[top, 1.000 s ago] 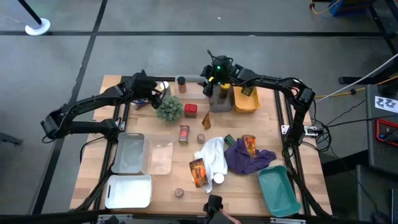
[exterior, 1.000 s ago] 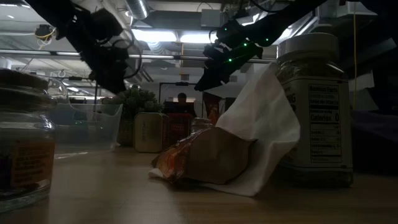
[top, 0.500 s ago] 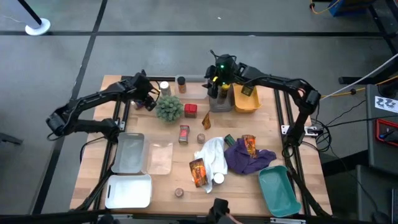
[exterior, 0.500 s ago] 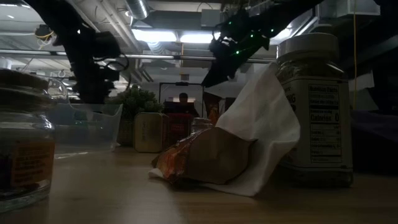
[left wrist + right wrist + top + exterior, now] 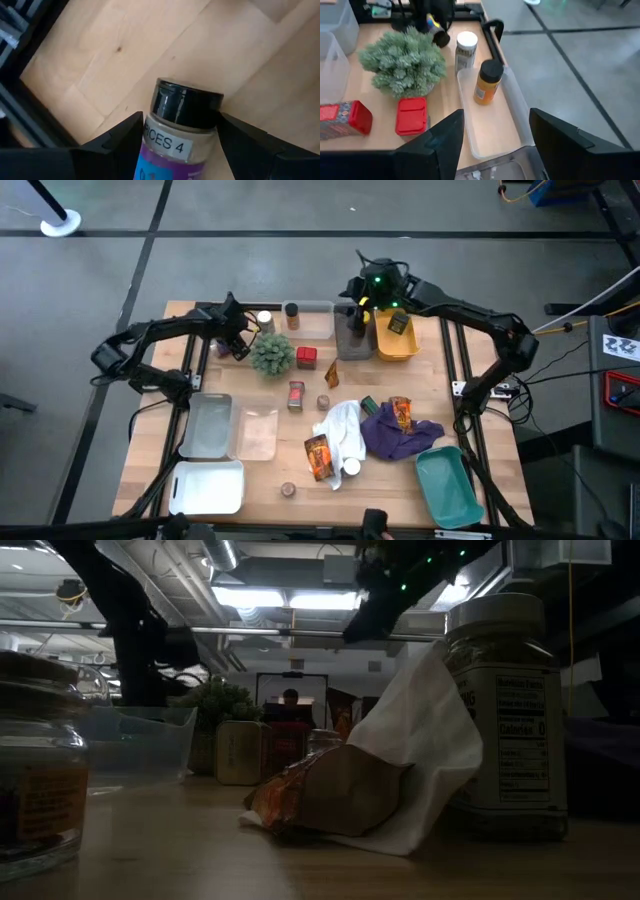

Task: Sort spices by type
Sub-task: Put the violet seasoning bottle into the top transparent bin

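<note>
left end effector [image 5: 175,145], just beside the green plant [image 5: 272,354], is open around a purple-labelled spice jar [image 5: 177,125], still standing on the counter [image 5: 125,55], while right end effector [image 5: 495,145] hangs open over the clear tray [image 5: 517,117]; a slack grip could drop it once lifted.

The plant [image 5: 272,354] stands toward the far left of the tabletop [image 5: 260,480], with a tin [image 5: 306,357] just to its right and another tin [image 5: 296,394] nearer the middle. Behind them, a jar [image 5: 292,314] stands in a tray [image 5: 318,319] at the far edge, a second jar [image 5: 265,322] just outside it to the left. The left tool [image 5: 237,343], left of the plant, is open round a jar [image 5: 175,131]. Near the front, a packet [image 5: 319,456] touches a cloth [image 5: 343,431].
</note>
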